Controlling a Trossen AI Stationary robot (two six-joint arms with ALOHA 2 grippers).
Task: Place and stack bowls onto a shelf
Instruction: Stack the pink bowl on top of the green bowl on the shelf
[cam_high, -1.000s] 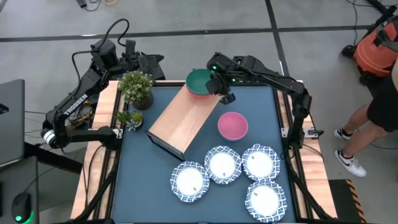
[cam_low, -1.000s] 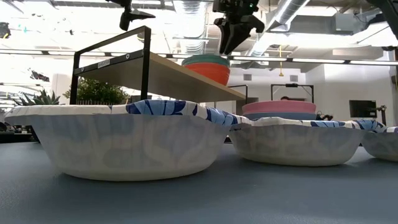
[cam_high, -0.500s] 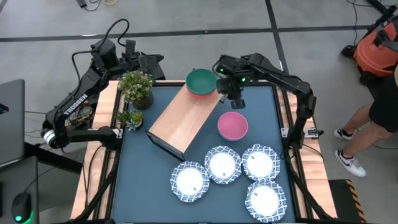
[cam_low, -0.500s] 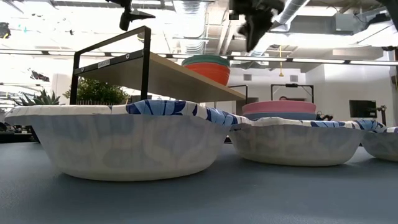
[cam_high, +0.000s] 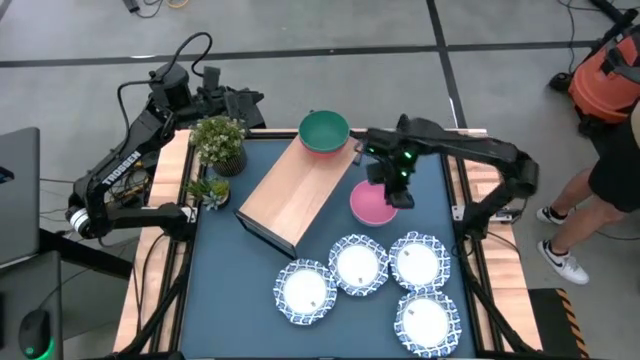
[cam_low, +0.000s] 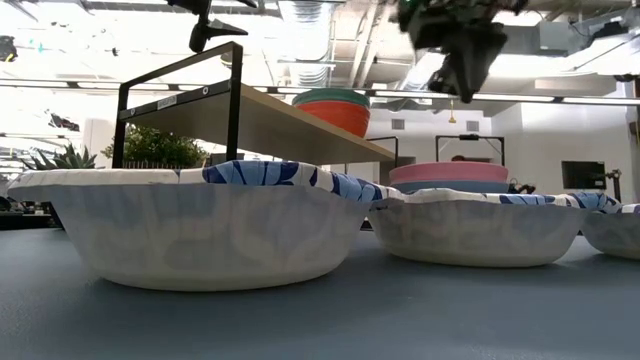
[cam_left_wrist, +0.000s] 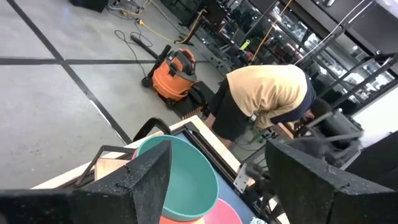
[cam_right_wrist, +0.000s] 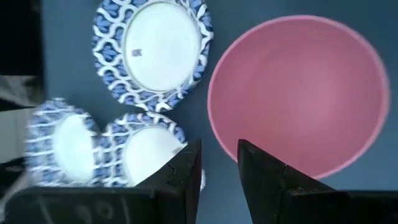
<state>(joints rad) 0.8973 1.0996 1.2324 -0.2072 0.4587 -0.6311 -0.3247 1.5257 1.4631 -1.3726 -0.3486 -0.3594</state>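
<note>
Right gripper (cam_high: 391, 193) empty, fingers slightly parted above pink bowl (cam_high: 372, 203), low view reveals blue bowl (cam_low: 448, 186) beneath.

The left arm (cam_high: 118, 172) carries the white word "TROSSEN" along its dark link. A small white label (cam_low: 168, 101) sits on the shelf frame (cam_low: 236, 95), but its text is not readable.

1. High view: even, bright overhead light; shadows soft and short.
2. Low view: strong backlight from ceiling fixtures; glare behind the shelf (cam_low: 300, 115); right gripper (cam_low: 462, 75) smeared by motion blur.
3. Right wrist view: patterned bowls (cam_right_wrist: 65, 140) blurred at one edge; pink bowl (cam_right_wrist: 298, 93) evenly lit.
</note>
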